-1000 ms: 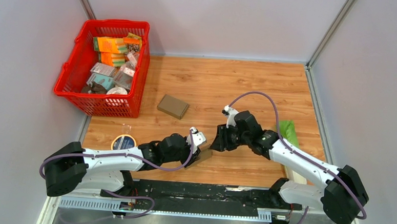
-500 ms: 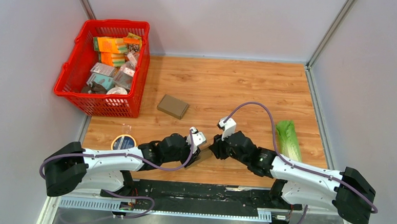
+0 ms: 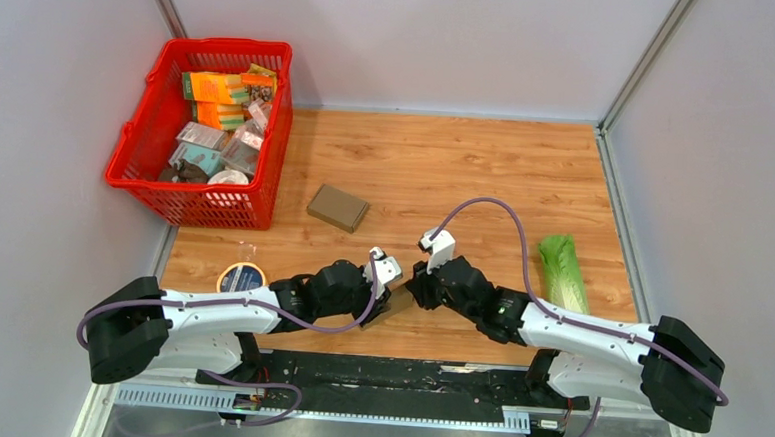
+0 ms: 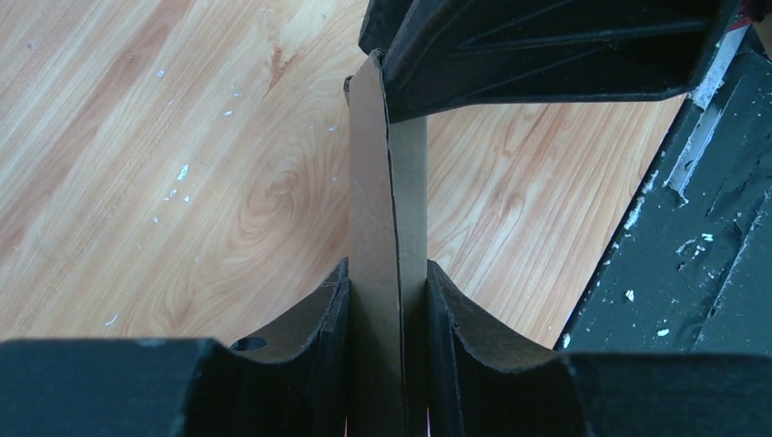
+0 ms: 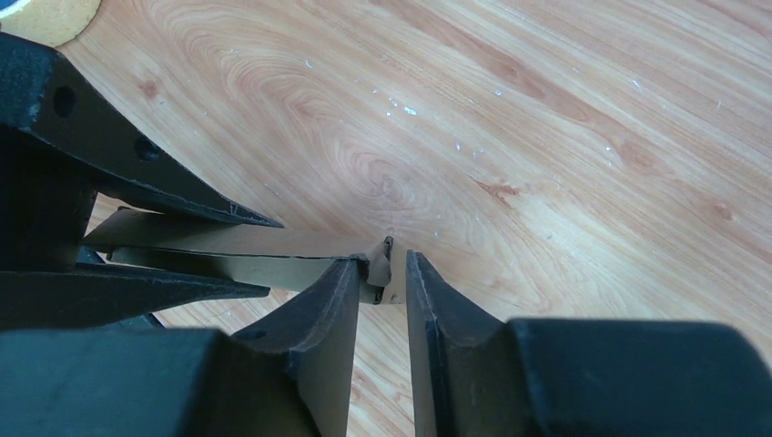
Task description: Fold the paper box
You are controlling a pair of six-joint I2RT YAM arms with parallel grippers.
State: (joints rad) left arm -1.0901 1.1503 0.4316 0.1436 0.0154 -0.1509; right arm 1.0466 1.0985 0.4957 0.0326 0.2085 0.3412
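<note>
The paper box [image 3: 397, 305] is a shallow brown cardboard box held just above the table's near edge. My left gripper [image 3: 390, 291] is shut on it; in the left wrist view the box [image 4: 375, 182] stands edge-on between the pads of my left gripper [image 4: 387, 273]. My right gripper [image 3: 413, 286] meets the box's far end from the right. In the right wrist view my right gripper [image 5: 383, 259] straddles the box's small end flap [image 5: 380, 273]. One finger touches the flap and a slit of floor shows beside the other.
A second brown folded box [image 3: 338, 207] lies mid-table. A red basket [image 3: 127, 145] with packaged goods stands at the back left. A tape roll [image 3: 241, 276] lies beside the left arm and a green cabbage [image 3: 561, 268] at the right. A black rail [image 3: 405, 375] runs along the near edge.
My right arm has swung left and lower to the box's far end, and its jaws have narrowed round the flap. The left arm and the box have stayed put.
</note>
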